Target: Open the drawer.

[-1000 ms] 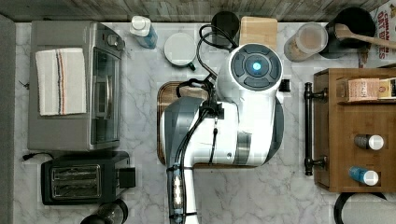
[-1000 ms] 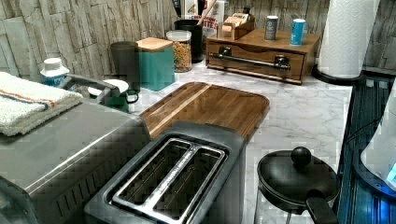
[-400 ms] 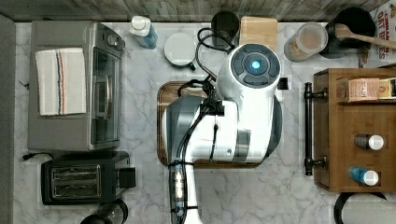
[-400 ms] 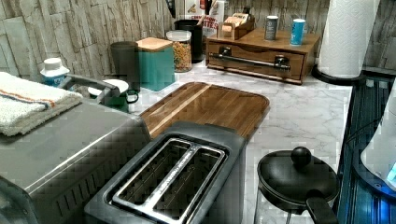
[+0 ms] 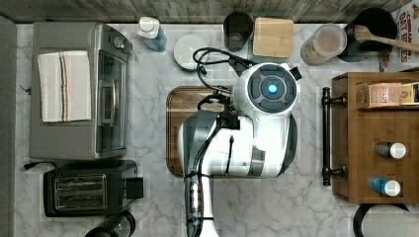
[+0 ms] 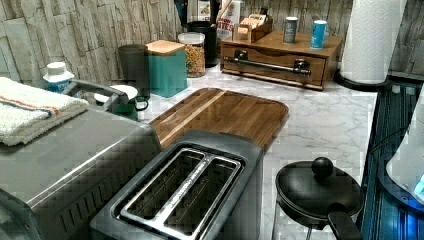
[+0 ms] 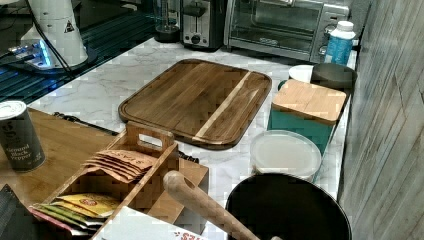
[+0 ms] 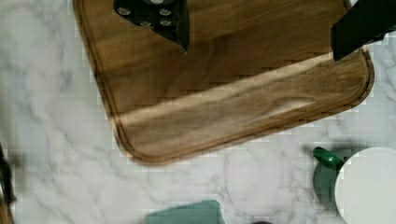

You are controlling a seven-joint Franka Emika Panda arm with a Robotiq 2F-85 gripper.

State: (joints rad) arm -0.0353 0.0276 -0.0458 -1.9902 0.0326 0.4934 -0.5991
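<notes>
Above the cutting board (image 8: 224, 88), the claw (image 8: 261, 28) hangs spread wide and empty, ready for the drawer's (image 6: 272, 65) far-off handle (image 5: 325, 136).

A large brown wooden cutting board with rounded corners (image 6: 220, 114) lies flat on the white marbled worktop (image 6: 325, 120). In the left view, a black two-slot toaster (image 6: 185, 192) stands beside a silver toaster oven (image 5: 79, 91) bearing a folded white striped towel (image 5: 64, 85). A teal canister with a wooden lid (image 6: 166, 67) stands near the wall beside a dark cup (image 6: 132, 62).
</notes>
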